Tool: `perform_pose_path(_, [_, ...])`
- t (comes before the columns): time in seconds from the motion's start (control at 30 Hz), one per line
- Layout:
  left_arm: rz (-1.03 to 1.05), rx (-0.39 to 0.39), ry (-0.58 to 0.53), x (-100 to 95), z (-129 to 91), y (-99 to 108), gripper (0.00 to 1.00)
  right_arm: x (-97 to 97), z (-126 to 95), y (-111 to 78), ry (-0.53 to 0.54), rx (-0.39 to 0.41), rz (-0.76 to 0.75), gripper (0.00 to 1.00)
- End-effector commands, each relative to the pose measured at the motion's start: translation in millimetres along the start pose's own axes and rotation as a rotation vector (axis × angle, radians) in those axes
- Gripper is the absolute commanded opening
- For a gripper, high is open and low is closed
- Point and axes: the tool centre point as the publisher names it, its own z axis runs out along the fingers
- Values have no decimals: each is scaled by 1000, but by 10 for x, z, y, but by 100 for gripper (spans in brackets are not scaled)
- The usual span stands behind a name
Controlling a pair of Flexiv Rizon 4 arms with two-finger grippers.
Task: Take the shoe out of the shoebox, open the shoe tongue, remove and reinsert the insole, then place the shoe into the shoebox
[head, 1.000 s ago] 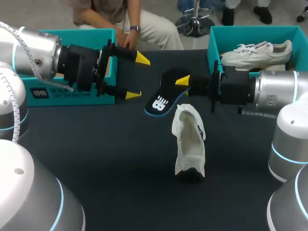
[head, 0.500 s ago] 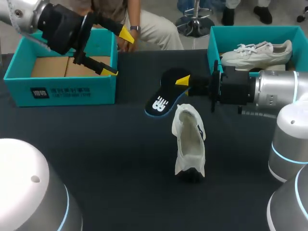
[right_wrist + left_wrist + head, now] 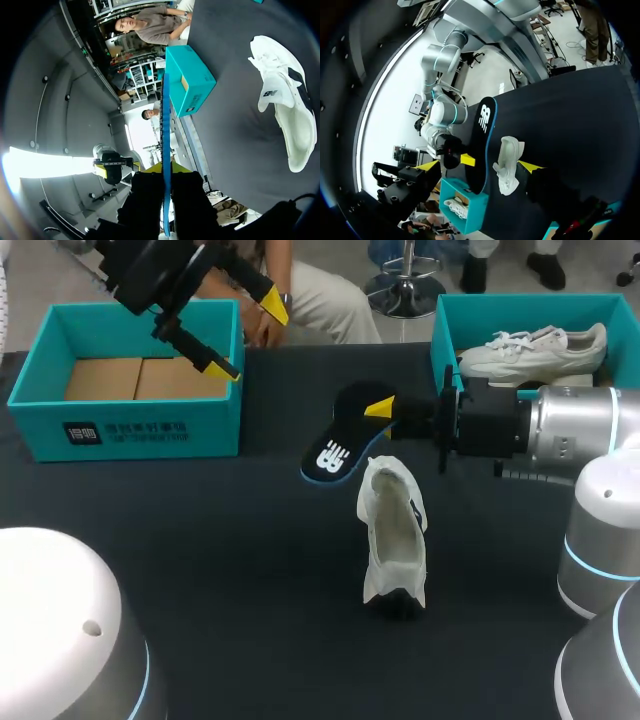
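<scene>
Room-wise, the dark table (image 3: 200, 570) had a big bare stretch along the near side and between the left shoebox (image 3: 130, 430) and the shoe (image 3: 395, 540). It got tight on the far right, where the right arm lay just in front of the right shoebox (image 3: 445, 315), which sat in the far right corner. The left box hugged the far left edge.

Count: two teal shoeboxes, two white shoes, one insole (image 3: 345, 435), two grippers.

The loose shoe sat about mid-table, apart from both boxes. It was white, with the tongue flopped wide open, a pale inside showing and a dark patch at its near end. The second shoe (image 3: 530, 350) sat upright in the right box.

The right gripper (image 3: 380, 410) was clamped on the toe end of the insole, holding it above the table just beyond the shoe. The insole was black with a white logo and a blue rim. From that wrist it showed edge-on between the fingers.

The left gripper (image 3: 245, 335) was spread wide with nothing in it, up over the far right corner of the left box
</scene>
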Motion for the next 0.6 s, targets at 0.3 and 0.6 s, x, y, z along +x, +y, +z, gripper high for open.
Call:
perform_pose_path(0.3, [60,-80,297,-256,126,229,100,-3,14,-6,-2,-3,1,0])
perform_pose_path(0.6, [54,-57,404,-566,312,375,100,-3,14,-6,-2,-3,1,0])
